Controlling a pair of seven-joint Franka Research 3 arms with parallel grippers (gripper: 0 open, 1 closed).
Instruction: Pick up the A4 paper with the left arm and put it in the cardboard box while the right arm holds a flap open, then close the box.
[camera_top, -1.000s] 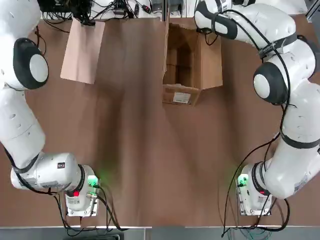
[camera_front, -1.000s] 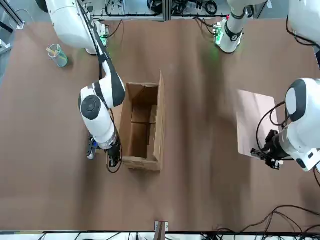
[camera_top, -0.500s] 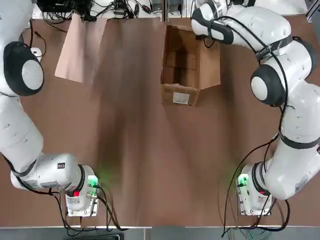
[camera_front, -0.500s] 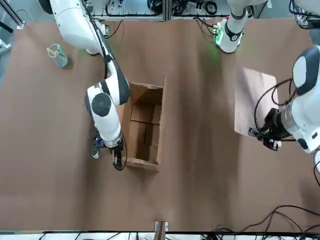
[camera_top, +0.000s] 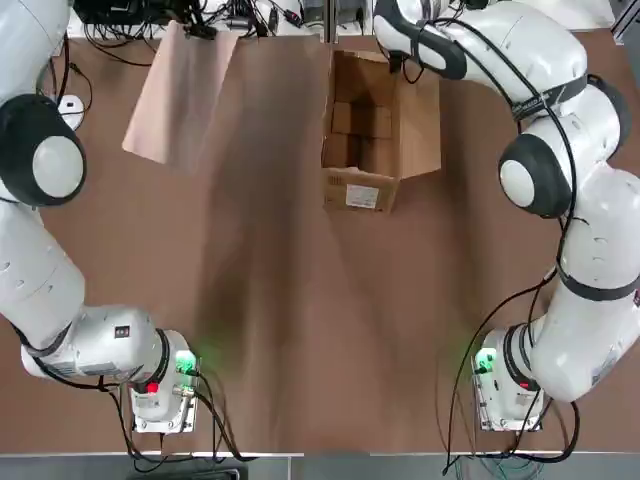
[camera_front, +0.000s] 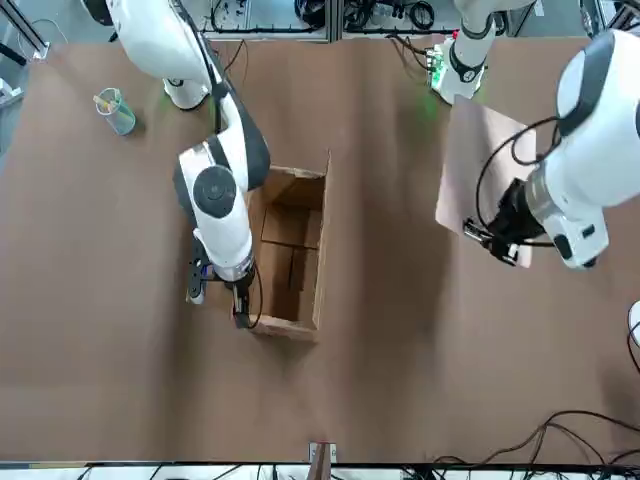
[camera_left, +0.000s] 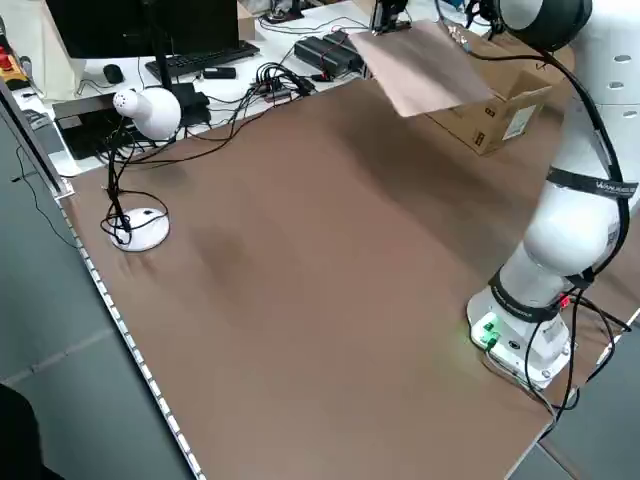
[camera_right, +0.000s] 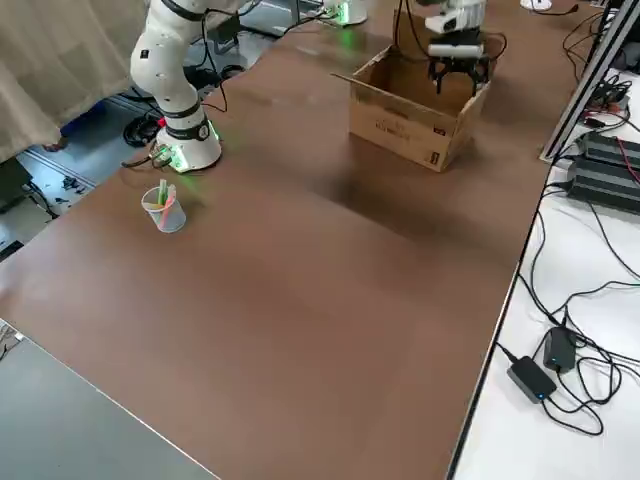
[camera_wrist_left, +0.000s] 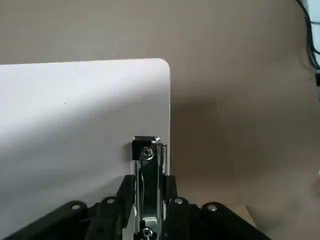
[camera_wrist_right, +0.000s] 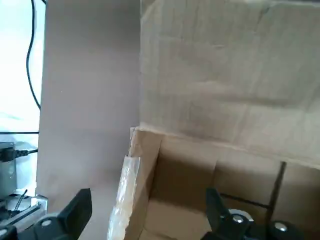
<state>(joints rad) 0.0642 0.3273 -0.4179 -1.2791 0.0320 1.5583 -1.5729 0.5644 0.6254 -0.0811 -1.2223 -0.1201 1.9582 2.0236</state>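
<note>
On the left, raised at the far side, the pale pinkish-beige, round-cornered A4 paper (camera_top: 182, 100) hangs flat from the left gripper (camera_wrist_left: 150, 187), closed on its metal clip (camera_wrist_left: 149, 187); right of it, the right gripper (camera_wrist_right: 150, 205), spread wide, hovers at the open brown cardboard box (camera_top: 382, 125).

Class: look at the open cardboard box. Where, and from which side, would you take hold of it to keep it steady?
Pinch the upright wall of the box at its top edge, coming straight down from above, one finger inside, one outside. It stands open-topped, and that thin edge should suit the right gripper, open over it.
</note>
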